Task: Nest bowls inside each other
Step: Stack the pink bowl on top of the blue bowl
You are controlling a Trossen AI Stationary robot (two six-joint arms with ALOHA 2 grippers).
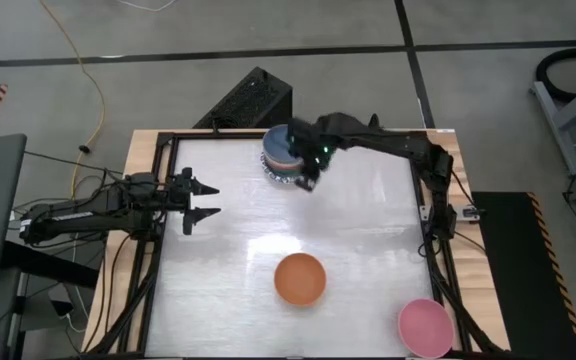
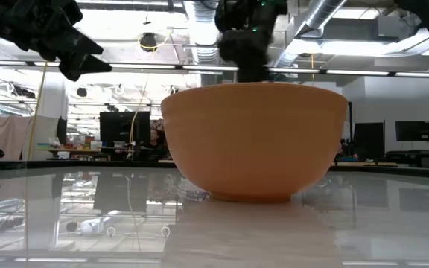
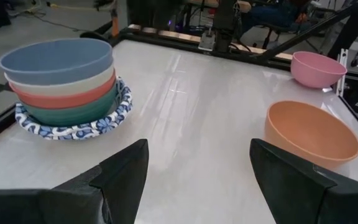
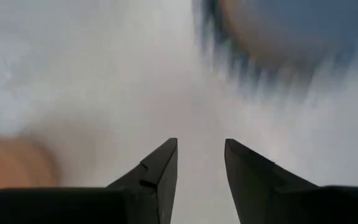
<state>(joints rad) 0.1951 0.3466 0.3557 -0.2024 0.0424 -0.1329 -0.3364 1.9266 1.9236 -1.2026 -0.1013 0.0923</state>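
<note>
Clock dirs per high view, 12 = far edge of table (image 1: 228, 220), 6 = near edge.

Near edge: pink bowl (image 1: 425, 326) at abt 5 o'clock, in the near right corner, alone, upright. Orange bowl (image 1: 300, 279) at abt 6 o'clock, just near of table centre, upright, empty, well apart from pink one. In low view the orange bowl (image 2: 254, 141) fills the middle of the pic.

Mid table: left gripper (image 1: 206, 199) at 9 o'clock, over the left edge, fingers wide apart, nothing between them, pointing toward centre. Left wrist view shows same: both fingers (image 3: 126, 171) spread, bare table between.

Far side: stack of nested bowls (image 1: 284, 155) at abt 12 o'clock, near far edge. From left wrist view, top to bottom: blue bowl (image 3: 57, 61), cream bowl (image 3: 61, 86), red bowl (image 3: 67, 98), teal bowl (image 3: 73, 113), then white bowl w/ blue-patterned rim (image 3: 73, 127) at the base; how many patterned ones sit under there, can't tell.

Right gripper (image 1: 308, 180) just beside the stack on its right/near side, above the table. Fingers (image 4: 157, 171) part open, narrow gap, empty. Stack rim shows blurred past them.
</note>
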